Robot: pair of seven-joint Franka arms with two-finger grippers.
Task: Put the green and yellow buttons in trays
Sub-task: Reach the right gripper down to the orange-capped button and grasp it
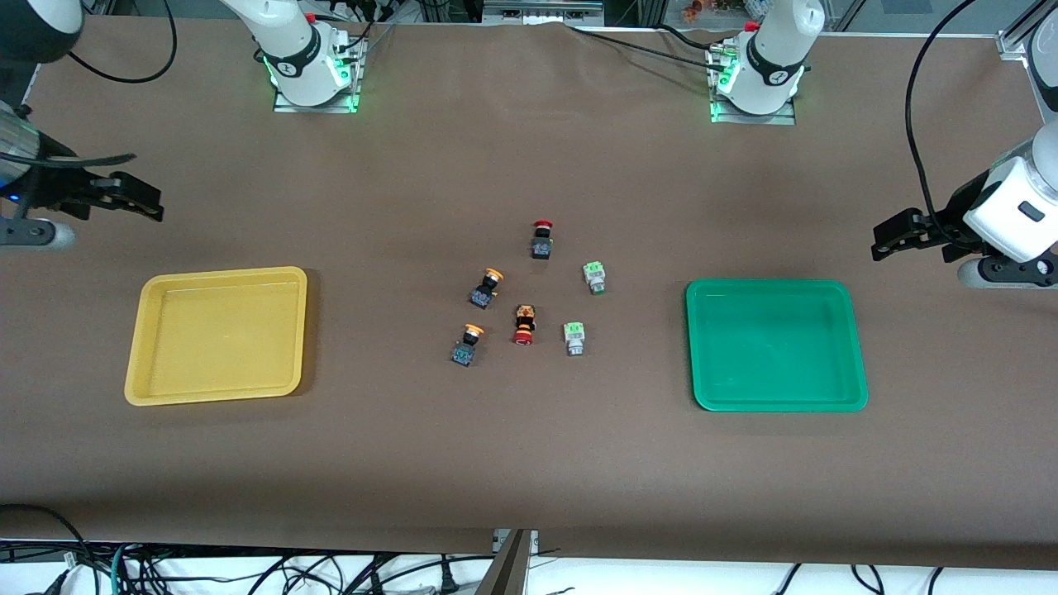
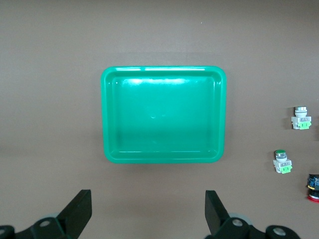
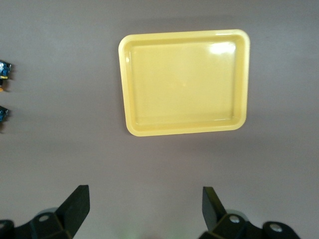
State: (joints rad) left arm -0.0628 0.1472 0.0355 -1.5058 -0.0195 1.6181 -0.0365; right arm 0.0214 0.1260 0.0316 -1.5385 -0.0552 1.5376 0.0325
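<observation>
- Buttons lie in a loose cluster at the middle of the table, between the two trays; none sits in a tray yet.
- Green-capped buttons (image 1: pixel 593 277) and (image 1: pixel 574 337): round caps on white-silver bodies, lying on their sides at the cluster's edge toward the green tray (image 1: pixel 855 397).
- Yellow-capped buttons (image 1: pixel 487 288) and (image 1: pixel 468 345): round caps on black-blue bodies, lying tilted at the cluster's edge toward the yellow tray (image 1: pixel 136 388).
- Two red-capped buttons (image 1: pixel 541 239) and (image 1: pixel 524 325) lie among them; these are not task items.
- Trays: shallow glossy plastic, rounded corners, raised rims, both empty.
- Left gripper (image 1: pixel 897 240): hovers over the table's edge at the left arm's end, beside the green tray, fingers spread wide, holding nothing.
- Right gripper (image 1: pixel 136 201): hovers over the table's edge at the right arm's end, beside the yellow tray, fingers spread wide, holding nothing.
- Judgement: each arm must reach past its own tray toward the centre; the left arm is nearer the green pair, the right arm the yellow pair.
</observation>
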